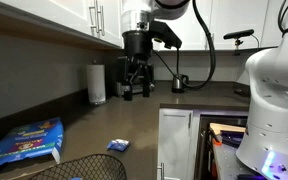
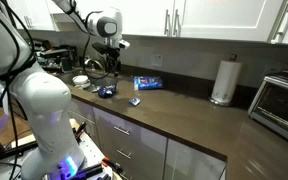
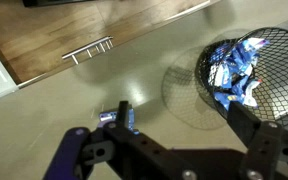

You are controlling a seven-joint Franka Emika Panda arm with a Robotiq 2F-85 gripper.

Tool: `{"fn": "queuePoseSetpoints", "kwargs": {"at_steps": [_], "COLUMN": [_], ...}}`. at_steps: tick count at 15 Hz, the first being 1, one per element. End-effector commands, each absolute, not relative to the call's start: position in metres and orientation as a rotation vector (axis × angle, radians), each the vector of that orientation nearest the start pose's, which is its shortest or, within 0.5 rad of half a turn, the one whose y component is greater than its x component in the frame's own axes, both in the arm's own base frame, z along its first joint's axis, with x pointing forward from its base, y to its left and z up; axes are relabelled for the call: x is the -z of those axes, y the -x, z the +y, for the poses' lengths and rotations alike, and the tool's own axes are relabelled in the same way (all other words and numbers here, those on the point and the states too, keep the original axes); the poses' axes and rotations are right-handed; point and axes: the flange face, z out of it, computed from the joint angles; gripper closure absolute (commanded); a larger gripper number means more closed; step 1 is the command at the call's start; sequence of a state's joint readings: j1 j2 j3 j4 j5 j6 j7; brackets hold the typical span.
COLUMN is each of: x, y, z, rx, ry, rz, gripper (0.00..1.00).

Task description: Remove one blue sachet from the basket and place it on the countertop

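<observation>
Robot jaws hang wide open and empty, high above a dark table [image 1: 94, 125]. One blue sachet [image 3: 114, 117] lies flat on the table, outside the basket [image 3: 282, 42], which holds more blue packets [image 3: 234, 70]. The release looks done, so the step in hand is probably pulling away. It is best to rise straight up, jaws wide, clear of the basket rim, so nothing nudges the sachet. In the wrist view the sachet lies below the jaws, touching neither, toward one side of the opening, with the basket near it.
</observation>
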State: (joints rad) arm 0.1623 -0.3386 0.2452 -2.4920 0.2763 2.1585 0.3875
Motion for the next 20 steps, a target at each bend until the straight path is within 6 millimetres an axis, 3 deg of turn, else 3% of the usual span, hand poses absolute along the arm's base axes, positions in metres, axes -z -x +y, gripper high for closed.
{"fn": "queuePoseSetpoints", "kwargs": {"at_steps": [1, 5, 8, 15, 20], "x": [-0.406, -0.406, -0.400, -0.381, -0.369], "y": [-0.390, -0.390, -0.406, -0.442, -0.453], "z": [0.180, 0.180, 0.198, 0.256, 0.310], "rx": [-0.083, -0.083, -0.096, -0.134, -0.175], "ry": [2.994, 2.994, 3.032, 3.098, 3.097], "rz": [0.221, 0.221, 0.160, -0.083, -0.268], "gripper": [0.00, 0.00, 0.00, 0.00, 0.00]}}
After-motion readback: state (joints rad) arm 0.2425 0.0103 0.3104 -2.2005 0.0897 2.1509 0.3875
